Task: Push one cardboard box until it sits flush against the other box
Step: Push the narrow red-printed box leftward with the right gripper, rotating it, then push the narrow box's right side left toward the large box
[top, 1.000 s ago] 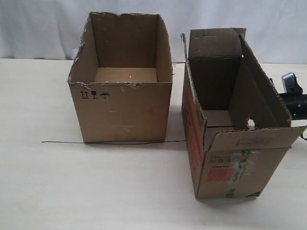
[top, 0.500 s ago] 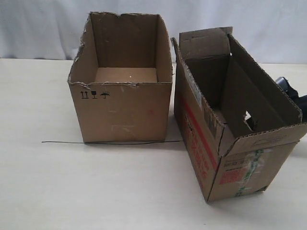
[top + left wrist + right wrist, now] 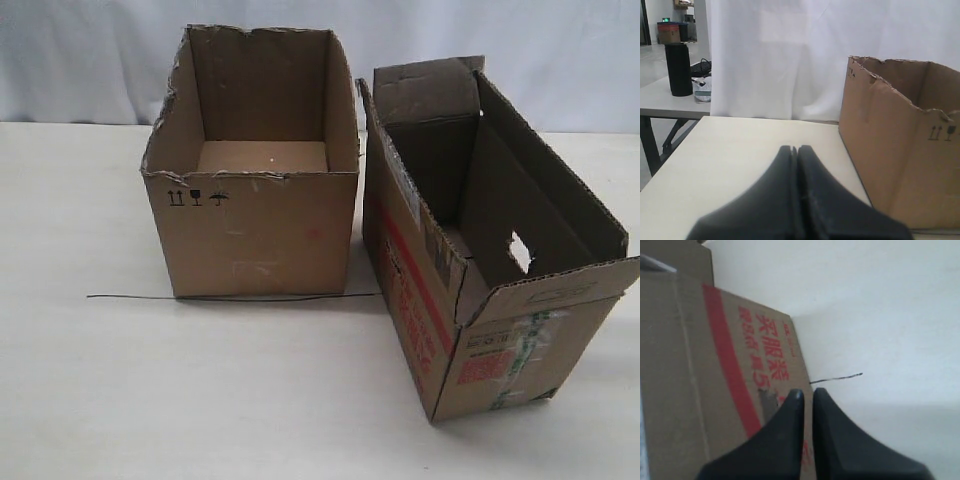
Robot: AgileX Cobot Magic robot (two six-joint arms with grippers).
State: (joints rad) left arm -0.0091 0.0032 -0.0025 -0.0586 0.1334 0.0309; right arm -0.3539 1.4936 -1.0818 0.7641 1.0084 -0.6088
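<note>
The cardboard box (image 3: pixel 500 350), narrow with a red label and green-striped tape, stands skewed on the right of the table. Its far corner is close against the other box (image 3: pixel 260 230), while its near end angles away, leaving a wedge-shaped gap. The other box is wide, with torn top edges and black symbols. In the right wrist view my right gripper (image 3: pixel 806 391) is shut and empty, hovering by the cardboard box's (image 3: pixel 715 365) red-printed side. My left gripper (image 3: pixel 794 148) is shut above the table, left of the other box (image 3: pixel 900 150). Neither gripper shows in the exterior view.
A thin black wire (image 3: pixel 130 296) lies on the pale table (image 3: pixel 150 400) along the wide box's front; it also shows as a wire (image 3: pixel 837 378) in the right wrist view. A white curtain (image 3: pixel 80 60) hangs behind. A black cylinder (image 3: pixel 678 69) stands on another table.
The cardboard box swung, its far end going left towards the other box, then stayed still. The right arm seen at the right edge has left the exterior view.
</note>
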